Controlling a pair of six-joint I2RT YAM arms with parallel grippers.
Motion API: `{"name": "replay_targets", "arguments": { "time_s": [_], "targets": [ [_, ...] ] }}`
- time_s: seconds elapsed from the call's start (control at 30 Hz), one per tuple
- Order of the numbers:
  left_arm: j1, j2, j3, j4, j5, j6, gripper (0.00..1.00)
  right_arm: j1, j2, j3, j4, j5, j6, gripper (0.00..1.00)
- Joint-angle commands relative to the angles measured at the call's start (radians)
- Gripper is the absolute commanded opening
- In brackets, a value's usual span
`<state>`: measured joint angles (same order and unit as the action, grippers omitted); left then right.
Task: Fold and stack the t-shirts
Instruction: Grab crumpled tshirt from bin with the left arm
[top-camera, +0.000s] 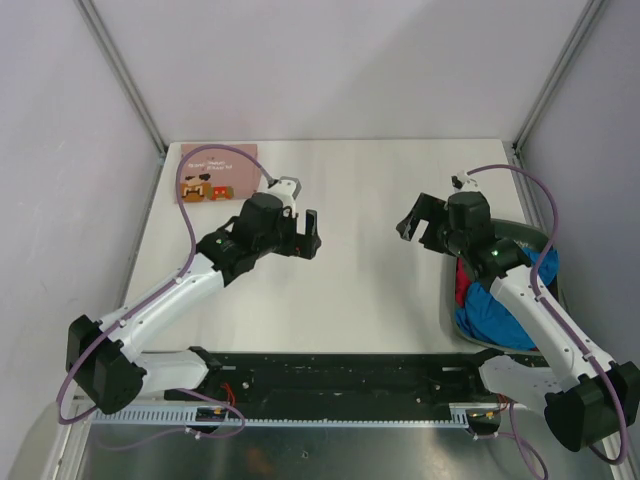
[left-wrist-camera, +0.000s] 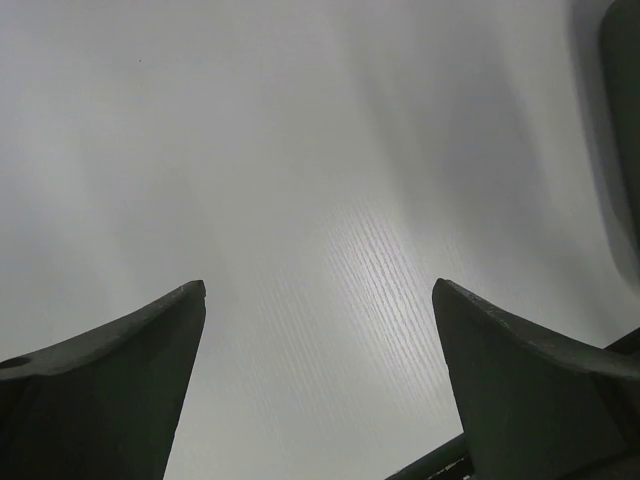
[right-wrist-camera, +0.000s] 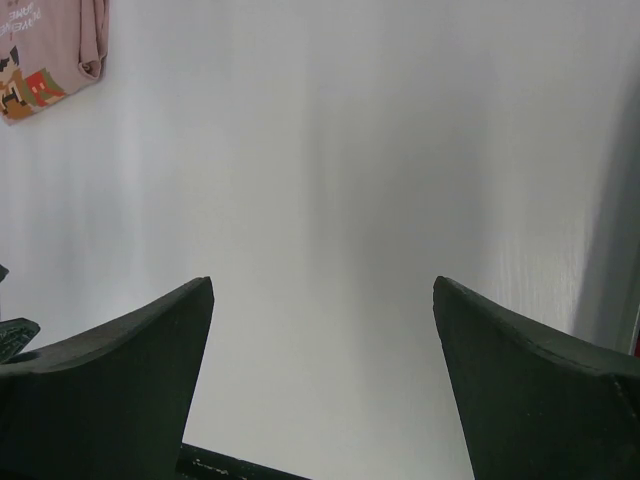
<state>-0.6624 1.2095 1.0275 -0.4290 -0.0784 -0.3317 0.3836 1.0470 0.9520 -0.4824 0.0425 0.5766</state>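
by the look of it one shirt of three is done: the pink t-shirt (top-camera: 218, 172) lies folded flat at the far left corner of the tabletop (top-camera: 350, 300). the red t-shirt (top-camera: 463, 285) and blue t-shirt (top-camera: 500, 315) sit bunched in the basket (top-camera: 528, 234) at the right edge. the left end effector (left-wrist-camera: 320, 290) and right end effector (right-wrist-camera: 322, 285) hang wide and empty, so two folds and the stacking remain.

Even, bright overhead light is washing the white tabletop (top-camera: 330, 300); wrist views are showing soft glare and blurred foregrounds.
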Motion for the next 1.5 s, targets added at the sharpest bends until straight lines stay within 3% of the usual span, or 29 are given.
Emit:
{"name": "replay_targets", "arguments": {
  "time_s": [0.0,0.3,0.7,0.83,1.27,1.4,1.47],
  "targets": [
    [0.004,-0.04,-0.004,0.025,-0.033,0.014,0.99,0.006,-0.015,0.002,0.0,0.026,0.017,0.96],
    [0.004,-0.061,-0.005,0.025,-0.031,0.015,1.0,-0.062,-0.022,0.002,-0.114,0.109,0.055,0.97],
    [0.004,-0.075,-0.004,0.024,-0.011,0.018,1.0,-0.486,-0.025,0.002,-0.377,0.235,0.081,0.99],
    [0.005,-0.071,-0.004,0.025,-0.004,0.017,0.99,-0.561,0.019,0.002,-0.409,0.282,0.115,0.99],
    [0.028,-0.068,-0.004,0.024,0.01,0.013,0.99,-0.596,0.268,-0.101,-0.159,0.266,0.174,0.99],
    [0.029,-0.066,-0.005,0.025,0.006,0.013,0.99,-0.614,0.296,-0.125,-0.123,0.27,0.162,0.9],
    [0.03,-0.067,-0.006,0.024,0.005,0.013,1.0,-0.618,0.277,-0.131,-0.109,0.267,0.142,0.73]
  ]
}}
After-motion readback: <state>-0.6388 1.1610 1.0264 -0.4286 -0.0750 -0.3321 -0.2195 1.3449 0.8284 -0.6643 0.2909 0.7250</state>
